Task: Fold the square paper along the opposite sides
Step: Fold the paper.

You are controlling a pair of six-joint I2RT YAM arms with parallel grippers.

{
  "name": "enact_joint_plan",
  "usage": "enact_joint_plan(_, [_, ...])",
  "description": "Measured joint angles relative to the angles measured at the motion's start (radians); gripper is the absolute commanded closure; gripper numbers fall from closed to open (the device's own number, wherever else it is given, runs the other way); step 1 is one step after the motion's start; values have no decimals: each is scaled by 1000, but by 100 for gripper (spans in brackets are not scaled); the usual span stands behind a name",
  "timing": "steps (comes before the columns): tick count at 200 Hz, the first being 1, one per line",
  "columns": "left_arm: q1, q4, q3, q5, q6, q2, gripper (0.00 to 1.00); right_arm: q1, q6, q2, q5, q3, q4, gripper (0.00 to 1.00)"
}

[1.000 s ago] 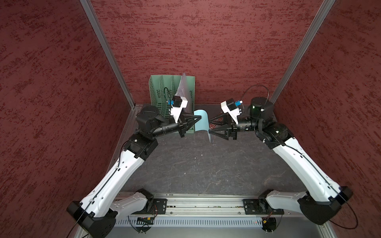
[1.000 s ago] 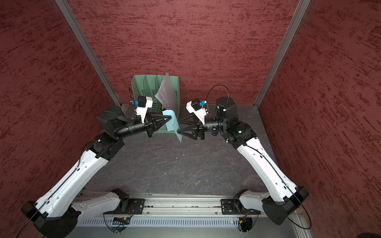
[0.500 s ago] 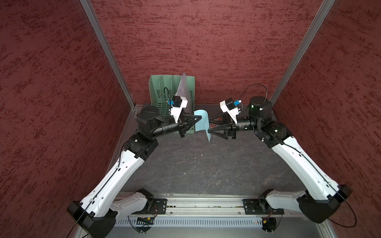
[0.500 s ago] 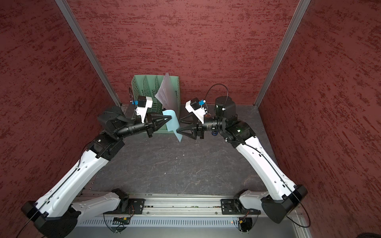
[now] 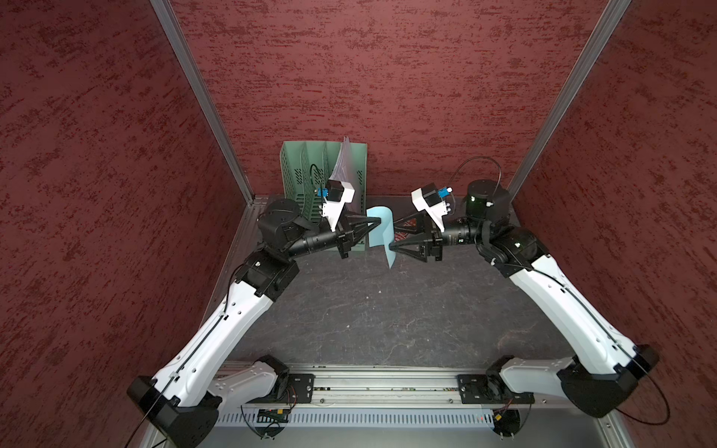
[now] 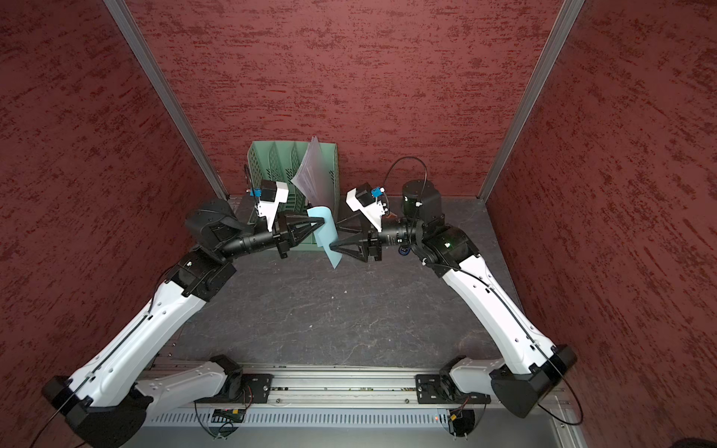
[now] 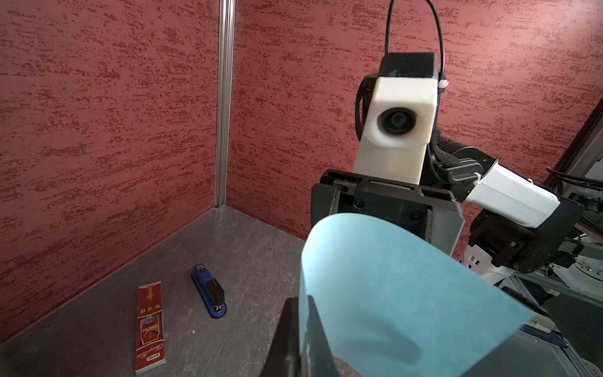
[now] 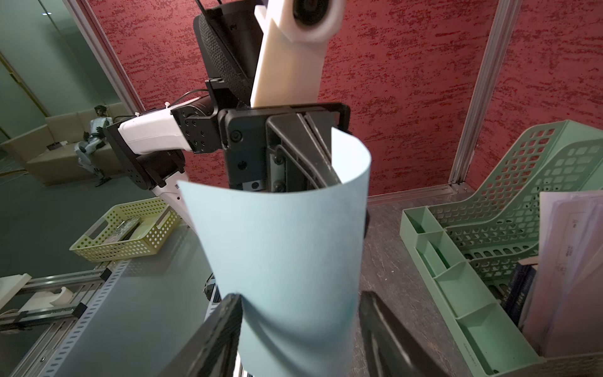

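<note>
Nudged closer, right gripper (image 5: pixel 392 236) straddles the curled paper (image 8: pixel 280 248), jaws spread; left gripper (image 5: pixel 378 222) pinches its edge, corner hanging free.

**Two arms meet tip to tip toward 12 o'clock**

In a top view the left arm (image 5: pixel 232 310) rises from its base at 7 o'clock and the right arm (image 5: pixel 574 310) from 5 o'clock. Both forearms turn inward. The left gripper (image 5: pixel 377 222) points toward 3 o'clock, its jaws pinched tight on the square paper (image 5: pixel 378 237). The right gripper (image 5: pixel 392 236) points toward 9 o'clock, its jaws spread, with the sheet's free end between them.
</note>
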Motion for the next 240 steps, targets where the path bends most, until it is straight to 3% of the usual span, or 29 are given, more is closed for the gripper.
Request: enact_joint_plan(240, [-29,16,-14,20,-30,5,100,0,6,18,0,0,39,47])
